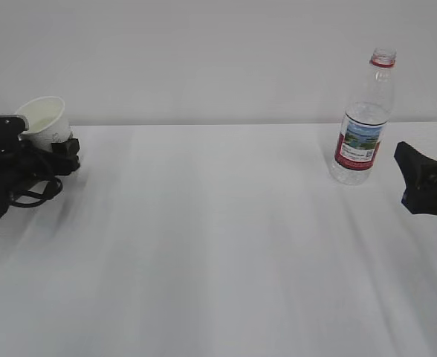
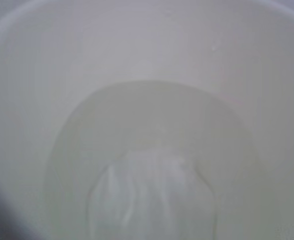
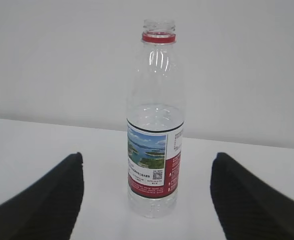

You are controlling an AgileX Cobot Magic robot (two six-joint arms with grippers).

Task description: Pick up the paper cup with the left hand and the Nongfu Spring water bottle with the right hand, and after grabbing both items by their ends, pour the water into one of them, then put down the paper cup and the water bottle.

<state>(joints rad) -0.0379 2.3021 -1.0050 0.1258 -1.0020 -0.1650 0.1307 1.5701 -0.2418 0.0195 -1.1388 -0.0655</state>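
Step in hand looks like the put-down stage, half done. The paper cup (image 1: 46, 121) is at the far left of the table (image 1: 218, 245), tilted, mouth up and toward the camera, held at its base end by the left hand (image 1: 25, 160); its fingers (image 1: 68, 152) sit around the cup's lower part, gripping it. Whether the cup is lifted clear of the table or only resting, I cannot tell from the exterior view.

The Nongfu Spring water bottle (image 1: 363, 119) stands upright on the right side of the table, uncapped, well apart from the cup. The right hand (image 1: 425, 182) is near it but not touching. In the right wrist view the bottle (image 3: 155, 120) stands between the two fingers (image 3: 42, 205), which are spread wide with clear gaps on both sides, empty.

Next move, my judgement: left hand opens and lets go of the cup on the table, while the right hand stays still and open. Risk: a nudge tips the tall bottle.

Containers: bottle holds the water (image 3: 154, 112) up to about the top of the label, clear above that. In the left wrist view the cup interior (image 2: 147, 60) fills the frame; a pale patch low down could be a shallow pool or the bottom, too blurred to say.
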